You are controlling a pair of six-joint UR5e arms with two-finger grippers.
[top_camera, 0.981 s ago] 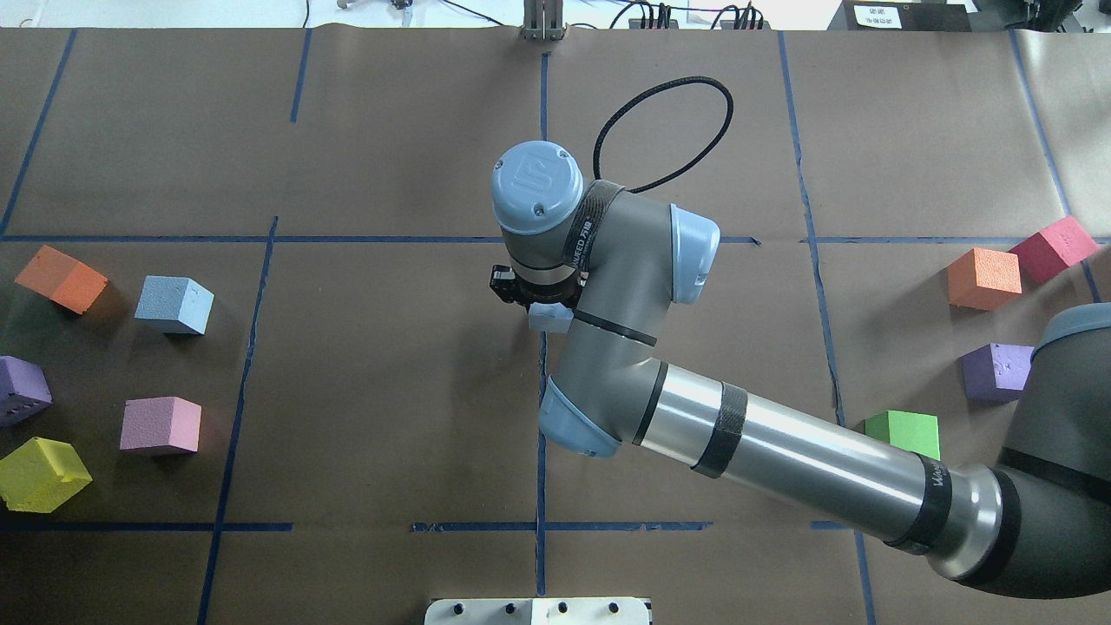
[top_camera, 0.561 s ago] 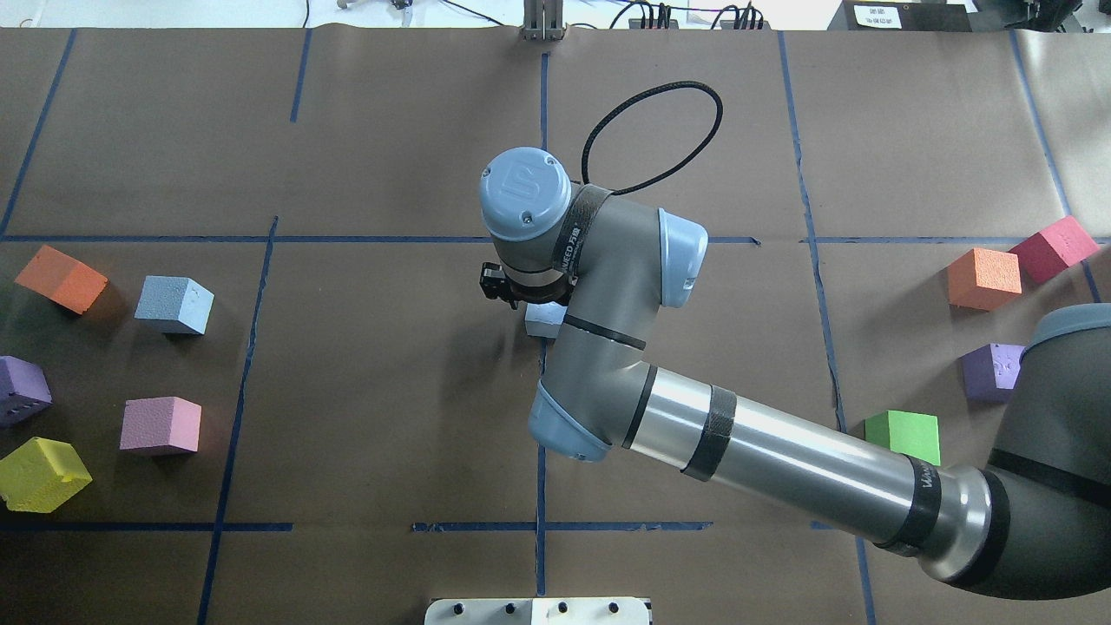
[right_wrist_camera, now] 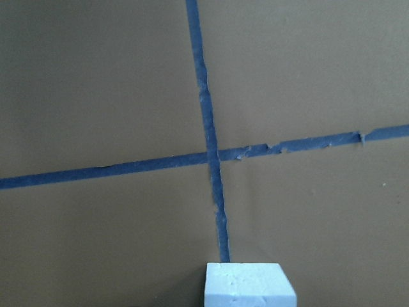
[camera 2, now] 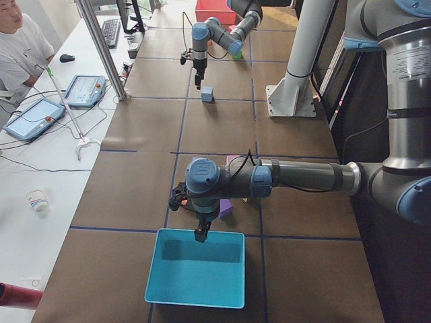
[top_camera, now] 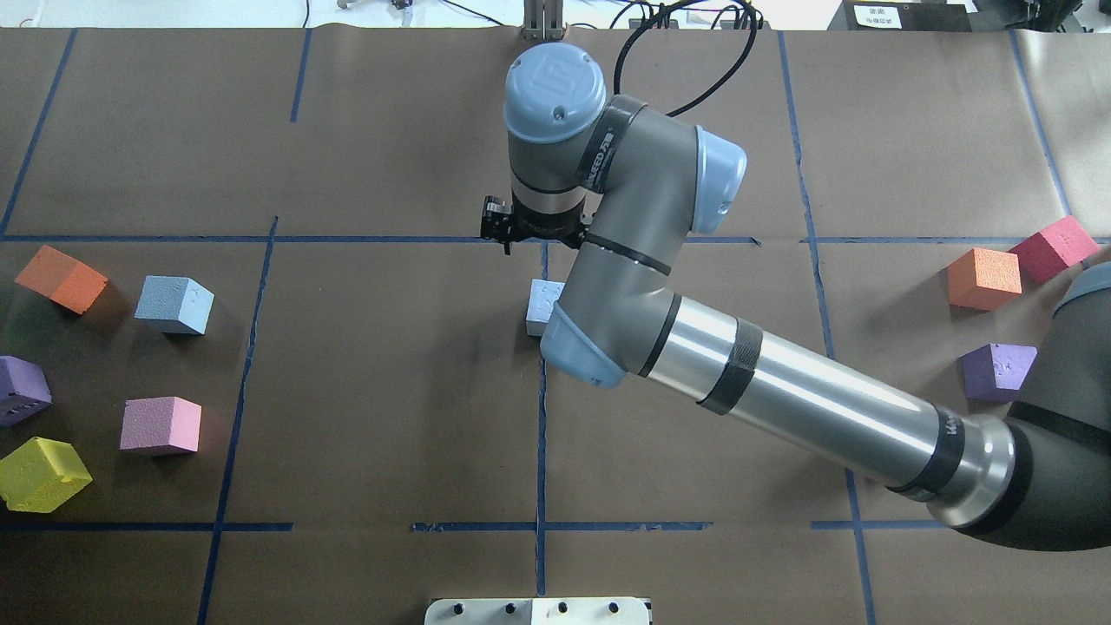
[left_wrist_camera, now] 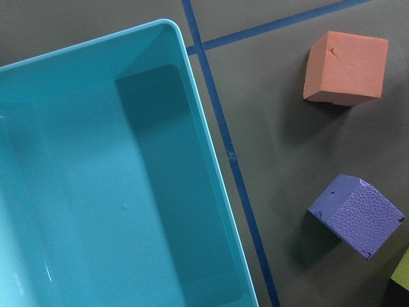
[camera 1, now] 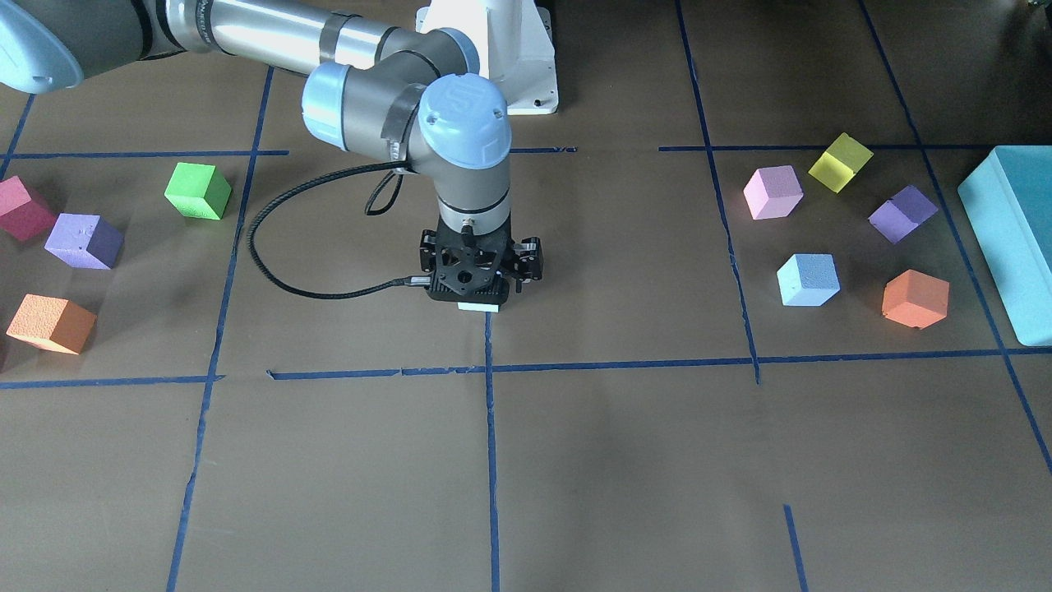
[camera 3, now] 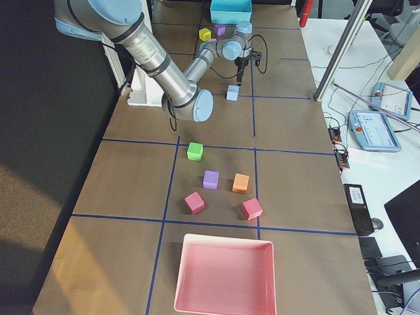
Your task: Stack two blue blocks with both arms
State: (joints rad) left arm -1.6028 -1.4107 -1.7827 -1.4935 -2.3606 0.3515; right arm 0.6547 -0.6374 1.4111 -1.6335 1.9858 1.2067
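One blue block [top_camera: 540, 305] sits on the table's centre tape line, partly hidden under my right arm's elbow; its edge shows below the gripper in the front view [camera 1: 479, 307] and at the bottom of the right wrist view [right_wrist_camera: 250, 286]. My right gripper [camera 1: 477, 284] hangs open and empty just above it, apart from it. The other blue block [top_camera: 174, 304] stands alone at the left, also seen in the front view [camera 1: 808, 279]. My left gripper [camera 2: 201, 233] hangs over the teal box [camera 2: 195, 276]; whether it is open or shut I cannot tell.
Orange [top_camera: 61, 278], purple [top_camera: 19, 389], pink [top_camera: 160, 424] and yellow [top_camera: 39, 473] cubes surround the left blue block. Orange [top_camera: 982, 278], red [top_camera: 1052, 247], purple [top_camera: 996, 371] and green [top_camera: 903, 432] cubes lie at the right. A pink tray [camera 3: 224, 275] lies beyond them.
My right gripper has let go of the blue block on the centre line and has risen away from it. The block stays on the table.
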